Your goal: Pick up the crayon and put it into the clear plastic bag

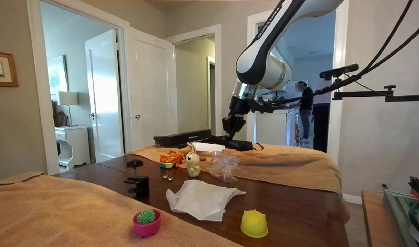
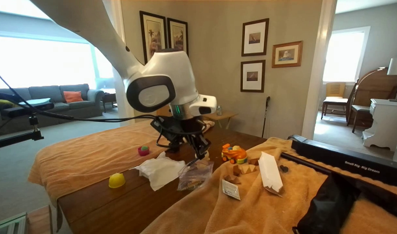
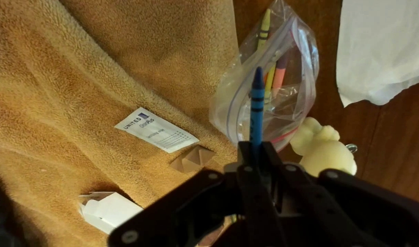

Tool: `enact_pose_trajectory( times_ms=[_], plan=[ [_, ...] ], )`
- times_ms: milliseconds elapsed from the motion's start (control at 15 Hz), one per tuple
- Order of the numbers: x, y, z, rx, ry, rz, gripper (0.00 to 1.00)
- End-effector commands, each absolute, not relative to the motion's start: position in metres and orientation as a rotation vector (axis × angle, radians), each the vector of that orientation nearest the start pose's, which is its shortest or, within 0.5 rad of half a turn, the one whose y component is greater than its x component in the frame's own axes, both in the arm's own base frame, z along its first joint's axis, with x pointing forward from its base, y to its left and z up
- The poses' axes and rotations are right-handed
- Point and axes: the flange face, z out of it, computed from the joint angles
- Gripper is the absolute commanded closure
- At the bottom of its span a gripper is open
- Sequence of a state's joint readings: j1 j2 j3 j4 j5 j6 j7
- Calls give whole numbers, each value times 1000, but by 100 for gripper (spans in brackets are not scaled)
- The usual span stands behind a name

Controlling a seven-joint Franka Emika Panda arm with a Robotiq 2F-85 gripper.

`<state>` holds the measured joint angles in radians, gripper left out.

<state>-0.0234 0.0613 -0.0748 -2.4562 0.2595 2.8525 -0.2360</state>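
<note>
My gripper (image 3: 256, 151) is shut on a blue crayon (image 3: 256, 113). The crayon's pointed end sticks out past the fingertips; its rear end is hidden between them. The clear plastic bag (image 3: 295, 109) lies on the table beside the towel, its mouth partly open. Several crayons, including a yellow one (image 3: 264, 31) and a pink one (image 3: 278, 77), are inside it. In the wrist view the blue crayon overlaps the bag's mouth. The bag (image 1: 226, 164) shows in both exterior views (image 2: 201, 174). There the gripper (image 1: 232, 130) is above the bag, and the held crayon (image 2: 192, 161) slants down.
A cream bunny toy (image 1: 193, 164) stands close beside the bag, with an orange toy car (image 2: 234, 153) near it. White paper (image 1: 202, 200), a yellow cup (image 1: 254, 223) and a black clamp (image 1: 141, 187) are on the table. A wipe packet (image 3: 157, 129) and a white box (image 2: 270, 172) lie on the towel.
</note>
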Motion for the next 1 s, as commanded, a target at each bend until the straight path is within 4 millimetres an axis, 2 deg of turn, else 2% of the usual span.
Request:
enact_pose_trajectory(
  times_ms=[0, 467, 933],
  plan=[
    [522, -59, 295, -3022, 190, -587, 98],
    [531, -46, 278, -3008, 241, -645, 98],
    [535, -29, 272, -2978, 259, -654, 98]
  ],
)
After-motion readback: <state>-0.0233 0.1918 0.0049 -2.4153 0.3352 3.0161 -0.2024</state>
